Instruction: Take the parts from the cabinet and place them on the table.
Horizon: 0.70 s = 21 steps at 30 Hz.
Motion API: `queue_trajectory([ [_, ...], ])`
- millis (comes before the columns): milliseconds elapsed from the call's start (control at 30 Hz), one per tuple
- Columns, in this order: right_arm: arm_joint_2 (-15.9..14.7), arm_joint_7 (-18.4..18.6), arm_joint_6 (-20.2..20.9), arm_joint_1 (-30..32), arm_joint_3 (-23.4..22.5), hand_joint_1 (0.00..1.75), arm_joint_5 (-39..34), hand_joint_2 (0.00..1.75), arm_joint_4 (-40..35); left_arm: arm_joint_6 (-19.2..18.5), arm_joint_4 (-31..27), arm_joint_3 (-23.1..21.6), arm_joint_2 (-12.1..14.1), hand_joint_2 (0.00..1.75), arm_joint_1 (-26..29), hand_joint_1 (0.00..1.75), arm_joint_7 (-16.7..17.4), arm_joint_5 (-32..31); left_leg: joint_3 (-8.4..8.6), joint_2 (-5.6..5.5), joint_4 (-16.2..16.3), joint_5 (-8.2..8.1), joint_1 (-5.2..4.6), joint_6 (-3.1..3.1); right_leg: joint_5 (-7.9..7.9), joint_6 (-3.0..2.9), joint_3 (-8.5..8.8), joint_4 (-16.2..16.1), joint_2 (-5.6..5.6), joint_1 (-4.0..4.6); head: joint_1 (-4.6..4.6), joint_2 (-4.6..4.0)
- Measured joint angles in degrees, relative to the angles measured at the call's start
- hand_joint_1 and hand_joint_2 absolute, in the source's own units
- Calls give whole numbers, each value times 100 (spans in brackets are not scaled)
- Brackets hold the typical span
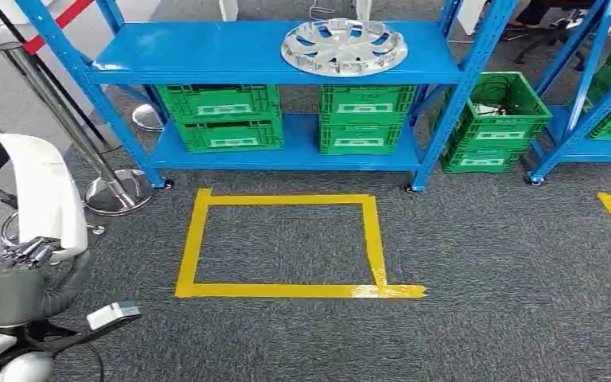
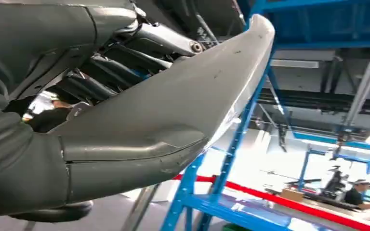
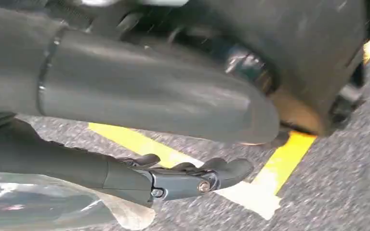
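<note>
The round silver spoked plastic wheel cover [image 1: 344, 46] lies flat on the top shelf of the blue metal shelving rack [image 1: 207, 56]. It looks light, springy and slippery (best gripped at the rim). The left hand [image 1: 24, 253] hangs low and left of the rack, its fingers' state unclear; the right hand [image 3: 183, 175] shows fingers fairly straight, around a dark part.

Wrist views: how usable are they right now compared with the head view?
Head view: sharp, evenly lit, round silver wheel cover clear on the blue metal shelf. Left wrist view: bright backlight washes out the background. Right wrist view: motion-blurred; yellow floor tape smeared.
</note>
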Motion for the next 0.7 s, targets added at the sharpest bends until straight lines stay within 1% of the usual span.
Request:
queue_trajectory([
  [33,-2,2,0,-5,-2,0,-2,0,4,0,2,-15,9,175,-6,175,0,4,-60,-14,161,-165,0,-36,22,-31,-17,0,-1,6,-26,0],
  [67,-2,2,4,-12,-2,0,-2,0,7,0,4,-28,20,175,-24,175,0,17,-215,-17,541,-418,13,-67,37,-54,-46,1,-3,9,-37,0],
  [100,0,2,20,-14,-2,0,0,0,7,0,9,-42,28,175,-31,175,0,20,-415,-17,1041,-669,22,-92,50,-72,-74,8,-4,15,-37,0],
  [133,0,2,26,-12,-2,0,0,0,7,0,13,-52,28,175,-29,175,0,24,-596,-18,1499,-860,26,-108,65,-78,-99,12,-6,20,-37,0],
  [167,0,2,31,-6,0,0,0,0,7,0,24,-66,28,175,-29,175,0,26,-702,-19,1783,-934,29,-114,74,-78,-120,19,-6,22,-42,0],
  [200,0,4,33,2,-2,0,0,0,7,0,35,-83,28,175,-32,175,0,26,-668,-19,1769,-850,32,-115,82,-76,-133,26,-5,23,-37,0],
  [233,0,4,33,6,0,0,0,0,7,0,39,-98,28,175,-42,175,2,26,-519,-19,1501,-651,36,-108,86,-71,-142,40,-2,23,-42,0],
  [267,0,4,33,2,-2,0,-2,0,7,0,39,-114,31,175,-62,175,4,26,-265,-19,1014,-381,37,-92,87,-69,-144,55,0,23,-39,0],
  [300,0,4,33,-10,-2,0,4,0,7,0,39,-125,33,175,-96,175,4,26,22,-19,448,-118,37,-71,86,-66,-141,71,5,23,-44,0],
  [333,0,4,35,-17,-2,0,2,0,7,0,42,-135,33,175,-132,175,4,26,189,-24,99,-85,33,-43,85,-51,-157,77,5,34,-39,0],
  [367,2,4,35,-35,-2,0,4,0,7,0,44,-153,37,175,-162,175,4,28,203,-26,12,-90,11,-23,91,-20,-198,121,13,67,-44,0],
  [400,2,4,39,-42,-2,0,4,0,7,0,44,-170,48,175,-191,175,4,33,172,-26,-17,-115,7,7,119,23,-256,129,6,67,-35,0],
  [467,2,11,39,-36,-2,0,4,0,7,0,48,-205,63,175,-194,175,18,39,127,-31,4,-82,-9,60,165,92,-277,112,-2,51,-37,0],
  [500,0,11,42,-37,-2,0,4,0,7,0,48,-223,79,175,-208,175,33,44,122,-18,-57,-33,33,125,136,117,-296,135,6,68,-42,0],
  [533,0,11,48,-38,-2,0,2,0,7,0,48,-232,85,175,-236,175,37,52,107,-5,-61,-8,42,161,-14,148,-387,238,15,55,-31,0],
  [567,0,13,52,-40,-2,0,2,0,7,0,48,-238,87,175,-265,175,39,57,80,-6,-61,9,45,189,-247,170,-491,534,16,50,9,0],
  [600,0,13,59,-47,-2,0,0,0,7,0,48,-253,87,175,-277,175,39,72,49,-4,-60,24,40,208,-500,192,-677,1006,14,31,33,0],
  [633,0,13,66,-47,-2,0,0,0,7,0,48,-262,87,175,-278,175,39,85,14,6,-58,44,34,223,-736,211,-887,1524,15,30,28,0],
  [667,0,13,66,-42,-2,0,0,0,7,0,50,-267,90,175,-279,175,39,85,-15,11,-53,64,33,221,-849,222,-1018,1867,13,30,35,0],
  [700,0,13,66,-38,-2,0,0,0,7,0,57,-275,90,175,-278,175,39,85,-30,11,-52,77,33,219,-811,226,-1008,1911,14,29,35,0],
])
